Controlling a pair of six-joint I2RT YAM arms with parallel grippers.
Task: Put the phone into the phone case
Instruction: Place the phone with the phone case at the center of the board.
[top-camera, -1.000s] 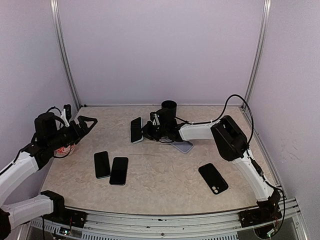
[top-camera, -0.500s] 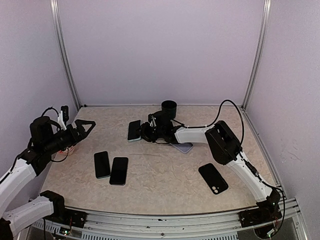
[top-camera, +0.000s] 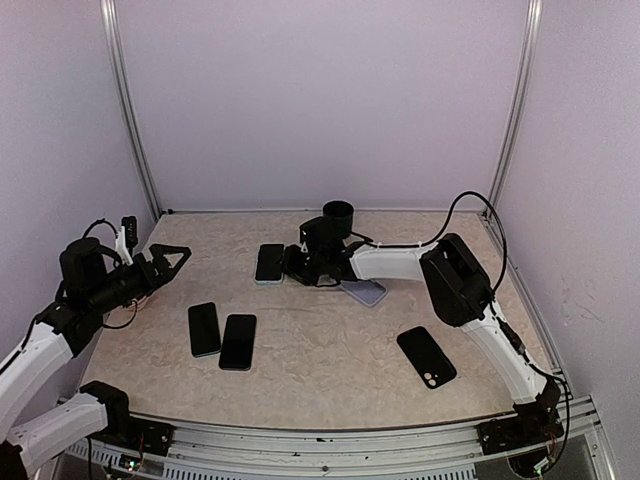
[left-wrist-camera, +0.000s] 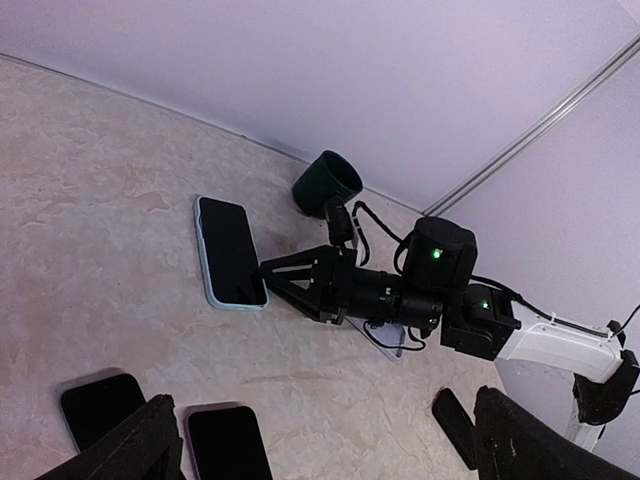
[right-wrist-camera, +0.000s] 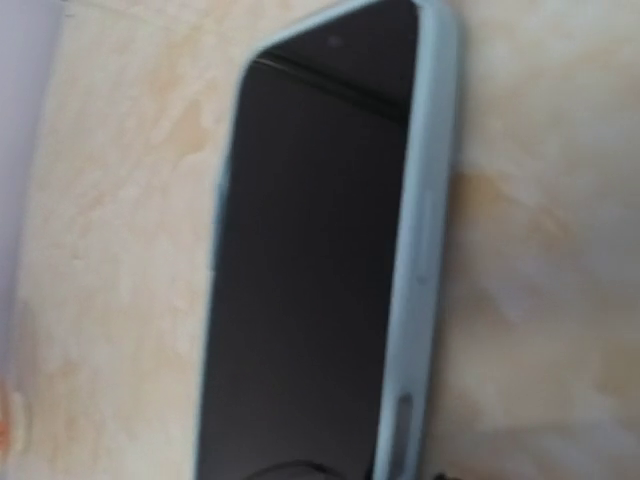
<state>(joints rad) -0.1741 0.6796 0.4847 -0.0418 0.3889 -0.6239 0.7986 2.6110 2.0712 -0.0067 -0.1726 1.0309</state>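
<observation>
A phone with a dark screen sits in a light-blue case (top-camera: 269, 263) and lies flat on the table, left of centre at the back. It shows in the left wrist view (left-wrist-camera: 230, 252) and fills the right wrist view (right-wrist-camera: 320, 260). My right gripper (top-camera: 291, 265) reaches in from the right. Its tips (left-wrist-camera: 266, 274) are at the phone's right edge, half open. I cannot tell whether they grip it. In the right wrist view only dark slivers show at the bottom edge. My left gripper (top-camera: 178, 256) is open and empty, raised over the table's left side.
A dark green cup (top-camera: 338, 212) stands behind the right wrist. A pale lilac case (top-camera: 367, 293) lies under the right forearm. Two dark phones (top-camera: 204, 329) (top-camera: 238, 341) lie side by side at the front left. A black phone (top-camera: 427, 356) lies at the front right.
The cased phone has turned a little at the right gripper's tips and now lies flat. The left arm has drawn back a little to the left.
</observation>
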